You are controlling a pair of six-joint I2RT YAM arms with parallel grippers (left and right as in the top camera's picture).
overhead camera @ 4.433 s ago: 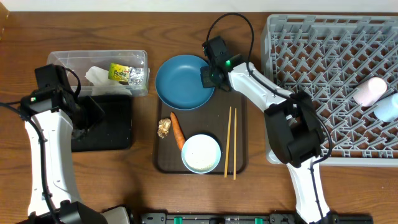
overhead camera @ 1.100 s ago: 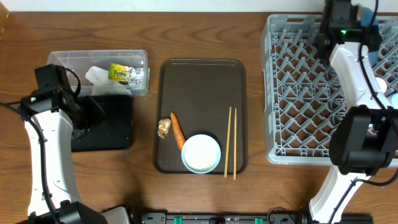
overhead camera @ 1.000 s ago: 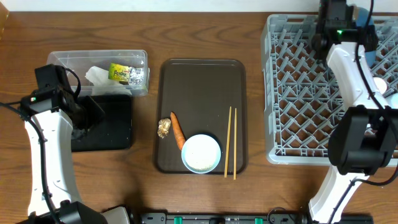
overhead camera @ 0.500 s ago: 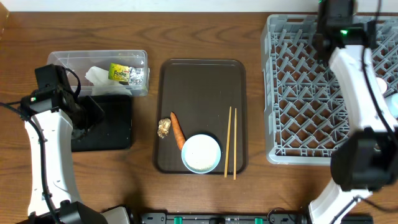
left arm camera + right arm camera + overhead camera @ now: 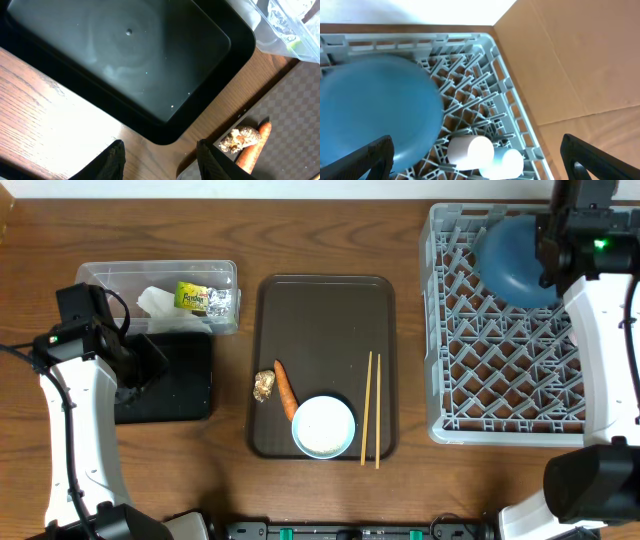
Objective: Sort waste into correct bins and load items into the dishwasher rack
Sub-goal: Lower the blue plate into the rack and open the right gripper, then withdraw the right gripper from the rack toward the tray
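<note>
Start at the dark blue bowl (image 5: pixel 513 262), lodged in the far left corner of the dishwasher rack (image 5: pixel 500 380); cannot tell whether seated between pegs or merely perched on top, so check that seating from above before moving off. Note the right gripper (image 5: pixel 476 147) just beside the bowl, spread fully wide and pinching nothing. Draw away straight up rather than sideways, to avoid clipping the bowl's rim or knocking the small cups (image 5: pixel 470 150) lying near by in the same rack. Next, probably, cross to the white bowl (image 5: pixel 323 427) at the near end of the brown tray (image 5: pixel 325 310), coming in from the side away from the chopsticks (image 5: pixel 370 408) lying just beside it. Leave the left gripper (image 5: pixel 162 157) alone meanwhile: half spread, empty, hovering over the black tray (image 5: pixel 125 50), near the carrot stick (image 5: pixel 252 145).
</note>
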